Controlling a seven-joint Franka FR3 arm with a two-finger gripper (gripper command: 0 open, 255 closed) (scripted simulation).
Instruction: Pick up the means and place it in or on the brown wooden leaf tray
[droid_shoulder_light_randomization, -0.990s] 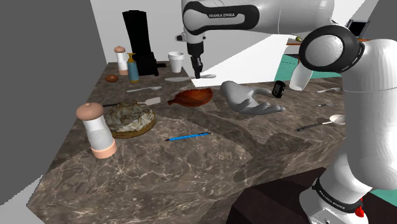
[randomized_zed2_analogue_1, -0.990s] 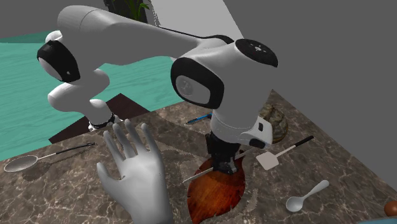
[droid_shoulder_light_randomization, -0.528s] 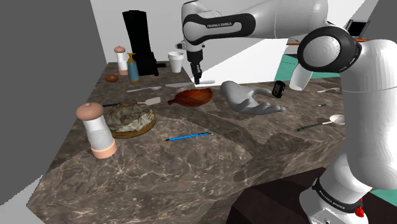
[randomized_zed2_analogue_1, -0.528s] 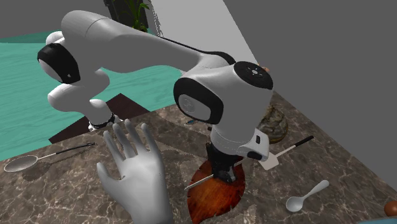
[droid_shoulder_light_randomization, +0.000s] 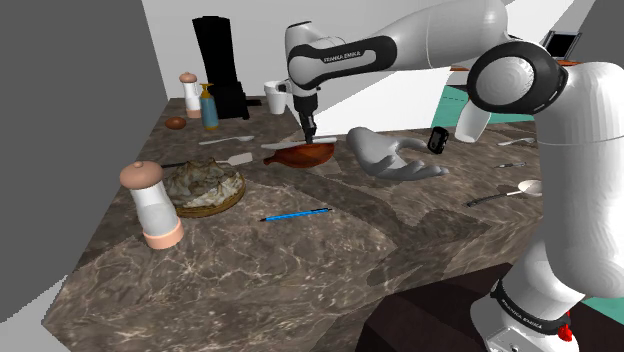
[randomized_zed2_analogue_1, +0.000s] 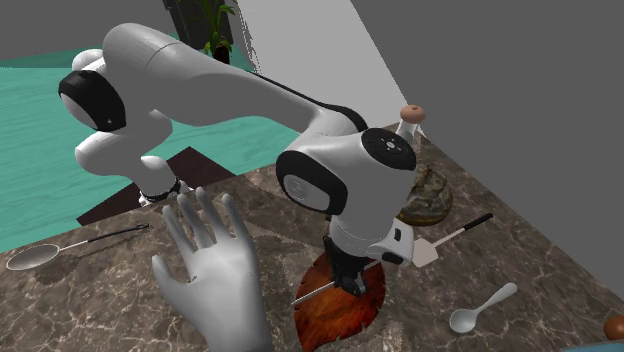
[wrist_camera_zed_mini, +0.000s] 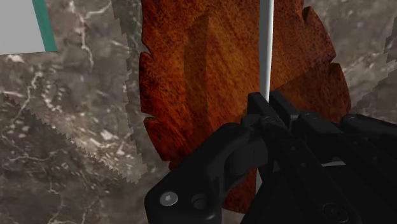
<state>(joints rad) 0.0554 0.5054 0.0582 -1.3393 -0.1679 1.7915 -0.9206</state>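
Pinching a thin pale utensil (wrist_camera_zed_mini: 265, 44) between the fingers of the claw (wrist_camera_zed_mini: 267, 105). Holding it over the brown leaf-shaped tray (wrist_camera_zed_mini: 191, 76) resting on the dark bench (droid_shoulder_light_randomization: 300, 250).

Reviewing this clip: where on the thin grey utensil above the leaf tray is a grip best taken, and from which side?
On its shaft, from above, jaws across its width: the utensil is long, slim and roughly level. The gripper clasps it that way above the leaf tray.

Grey hand model (droid_shoulder_light_randomization: 390, 158), blue pen (droid_shoulder_light_randomization: 297, 214), spoon (randomized_zed2_analogue_1: 485, 306).
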